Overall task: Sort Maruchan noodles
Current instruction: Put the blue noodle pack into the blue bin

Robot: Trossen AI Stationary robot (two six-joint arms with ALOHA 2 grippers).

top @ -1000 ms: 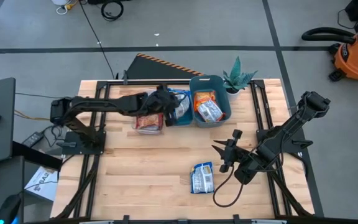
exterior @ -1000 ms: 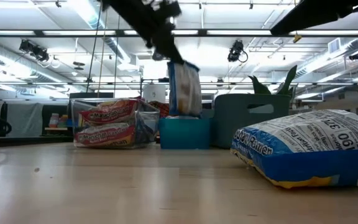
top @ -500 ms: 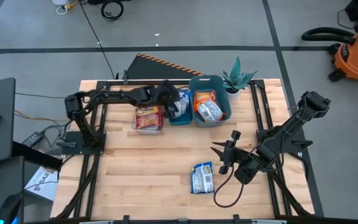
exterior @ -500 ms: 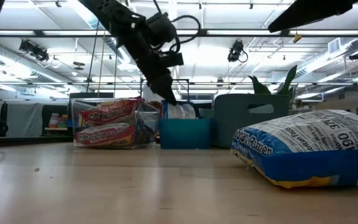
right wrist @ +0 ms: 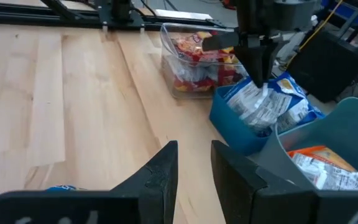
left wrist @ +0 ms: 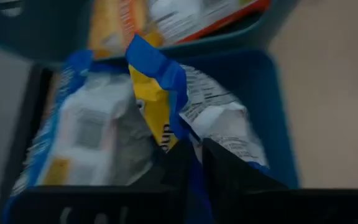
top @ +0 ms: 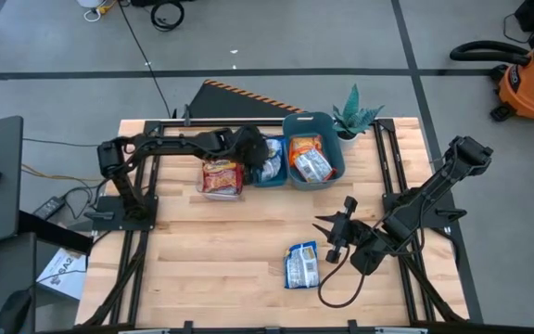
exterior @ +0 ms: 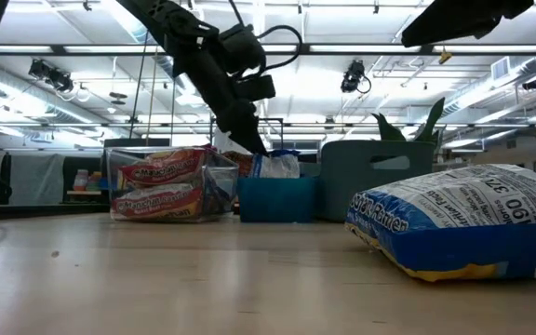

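1. The left gripper (top: 260,156) has its jaws just opening on a blue-trimmed noodle packet (left wrist: 166,106), letting go of its crinkled blue-and-yellow edge (the left wrist view shows this closest). It hangs over the small blue bin (top: 269,176) at the back of the table (top: 211,269).
2. The right gripper (top: 332,232) has its jaws apart and holds nothing. It hovers over bare wood right of centre, pointing toward the bins.
3. That packet sits partly down inside the small blue bin, its top sticking above the rim in the low view (exterior: 275,166). At least one more blue-trimmed packet (left wrist: 73,137) lies beside it in the same bin.
4. Just left of that bin stands a clear bin (top: 204,189) stacked with red-trimmed packets (top: 222,174); the low view shows two of them, one above the other (exterior: 161,186).
5. Just right of the small blue bin is a larger teal bin (top: 337,148), touching or nearly touching it. It holds orange-trimmed packets (top: 310,160).
6. One blue-trimmed loose packet (top: 301,264) lies flat on the table toward the front, near the right gripper and well apart from the bins (it fills the right foreground of the low view (exterior: 463,223)).
7. A small green plant (top: 356,115) stands at the back edge beside the teal bin.
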